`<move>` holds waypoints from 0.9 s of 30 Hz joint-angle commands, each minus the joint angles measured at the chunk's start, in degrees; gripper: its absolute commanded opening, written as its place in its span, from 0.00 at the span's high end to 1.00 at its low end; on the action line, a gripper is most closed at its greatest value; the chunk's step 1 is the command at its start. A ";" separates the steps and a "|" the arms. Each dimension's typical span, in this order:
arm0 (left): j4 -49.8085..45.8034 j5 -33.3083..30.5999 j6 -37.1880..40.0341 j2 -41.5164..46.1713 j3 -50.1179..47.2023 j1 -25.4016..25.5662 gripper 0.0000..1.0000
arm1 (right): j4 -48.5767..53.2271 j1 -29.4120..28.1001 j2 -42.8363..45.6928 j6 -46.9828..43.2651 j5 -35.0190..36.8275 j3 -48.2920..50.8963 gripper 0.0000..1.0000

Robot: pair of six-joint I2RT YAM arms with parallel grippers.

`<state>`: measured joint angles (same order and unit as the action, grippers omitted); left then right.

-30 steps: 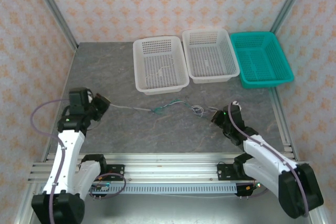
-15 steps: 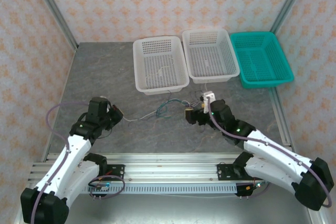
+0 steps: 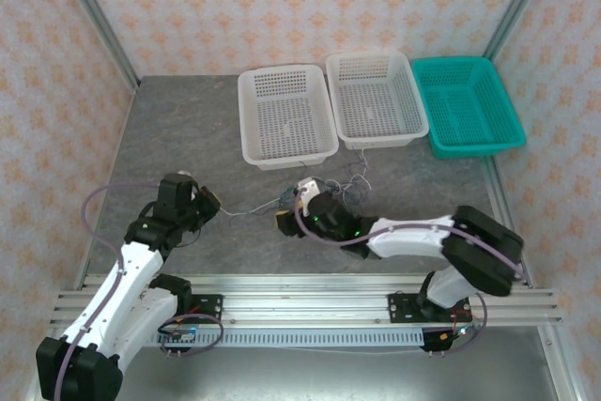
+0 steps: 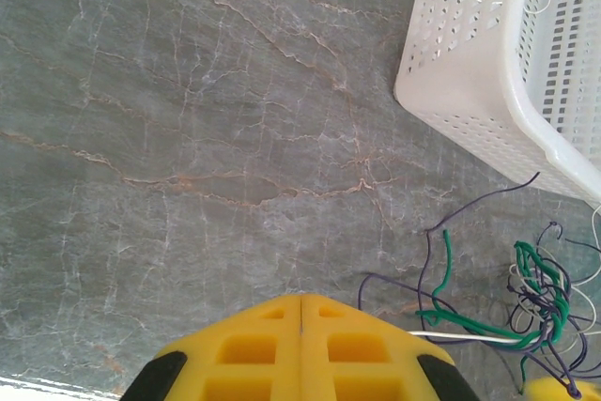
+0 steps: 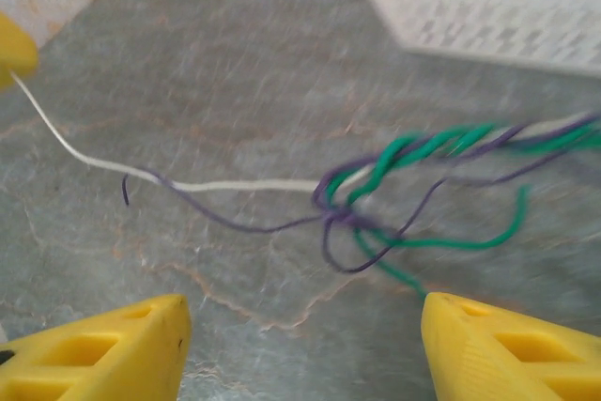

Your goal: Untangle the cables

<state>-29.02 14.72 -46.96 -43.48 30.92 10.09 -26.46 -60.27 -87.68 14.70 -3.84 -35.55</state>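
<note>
The left gripper (image 4: 300,305) is clamped on the white cable (image 4: 462,335), near left. The knotted cables (image 5: 343,199) lie mid-table, just ahead of the right gripper (image 5: 302,312), its fingers parted. Far: two white baskets (image 3: 291,159), one green basket (image 3: 474,147).

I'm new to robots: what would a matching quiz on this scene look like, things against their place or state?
1. left end effector
2. right end effector
3. teal basket
4. green cable

A. open, at the tangle
B. farthest right at the back
C. shut on the white cable
D. twisted into the tangle

Pairs: 1-C, 2-A, 3-B, 4-D
</note>
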 commanded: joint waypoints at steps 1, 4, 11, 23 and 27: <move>0.94 0.26 -0.50 0.32 1.20 0.49 1.00 | -15.79 -1.05 -6.41 4.70 5.02 2.25 0.30; -0.46 0.09 0.11 0.38 1.93 0.62 1.00 | -27.25 -1.69 -11.88 0.17 10.88 4.62 0.21; -1.14 0.05 -0.29 2.09 2.15 0.60 1.00 | -40.91 -1.65 -22.69 -13.78 17.41 2.68 0.16; -4.69 -2.80 -0.15 2.70 3.63 0.61 1.00 | -37.59 0.38 -25.72 -13.11 14.03 -0.81 0.74; -13.00 -13.73 0.69 3.63 7.80 0.51 1.00 | -35.04 2.72 -22.08 -3.44 15.20 4.82 1.00</move>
<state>-35.22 10.48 -46.87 -41.47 34.83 10.26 -64.18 -59.48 -112.44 4.16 9.21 -34.44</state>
